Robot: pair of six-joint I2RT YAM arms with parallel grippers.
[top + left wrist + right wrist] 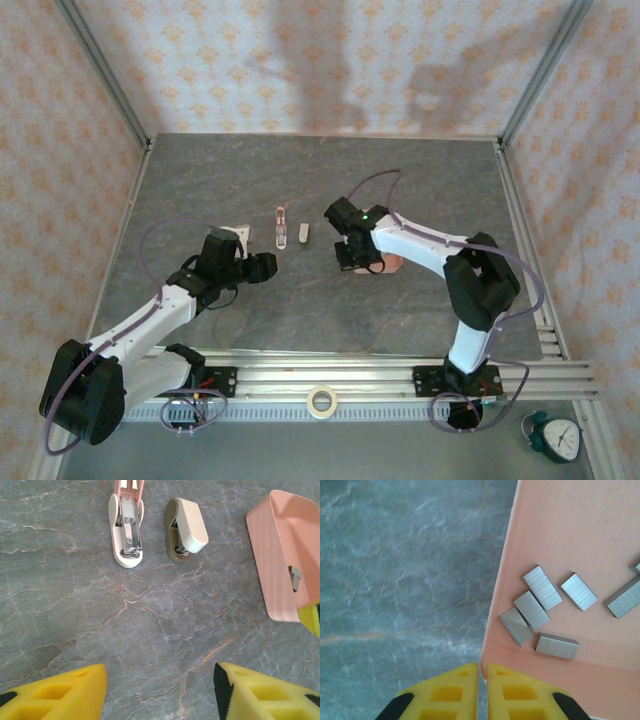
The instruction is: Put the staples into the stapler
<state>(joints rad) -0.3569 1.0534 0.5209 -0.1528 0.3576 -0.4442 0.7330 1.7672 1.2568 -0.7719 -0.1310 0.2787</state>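
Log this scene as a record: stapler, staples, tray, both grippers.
stapler: hinged open, lying on the table
beige piece: beside the stapler, not touching it
tray: pink, shallow, to the right of both
staples: several loose strips lying in the tray, none in a gripper
left gripper: open, empty, over bare table short of the stapler
right gripper: shut, at the tray's rim, beside the staples
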